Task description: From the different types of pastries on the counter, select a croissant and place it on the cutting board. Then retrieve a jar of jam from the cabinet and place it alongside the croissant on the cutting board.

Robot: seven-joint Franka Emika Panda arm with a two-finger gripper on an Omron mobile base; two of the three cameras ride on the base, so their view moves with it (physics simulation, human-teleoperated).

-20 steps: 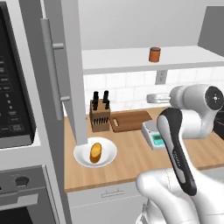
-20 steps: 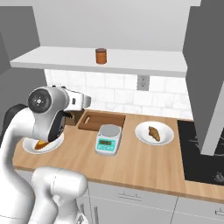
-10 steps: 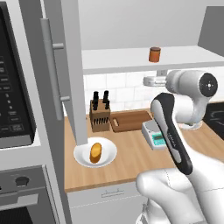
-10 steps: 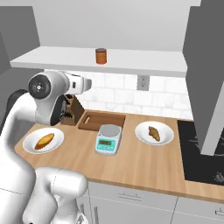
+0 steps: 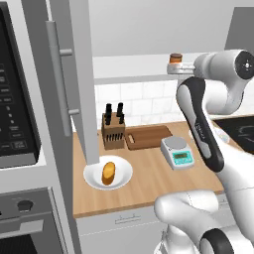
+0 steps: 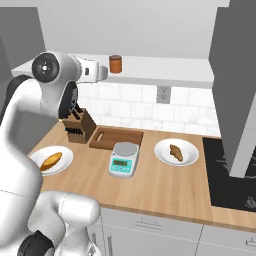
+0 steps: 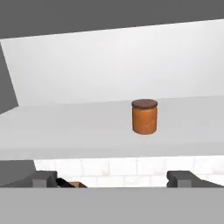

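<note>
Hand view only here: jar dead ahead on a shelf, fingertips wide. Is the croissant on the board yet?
Observer: No. The croissant lies on a white plate right of the scale, apart from the cutting board.
Operator: How close am I to the target?
Observer: In the right base view the gripper is at shelf height, short of the jar, with a gap between them.
Operator: What is under the shelf there?
Observer: A knife block stands on the counter below the arm, just left of the cutting board.
</note>
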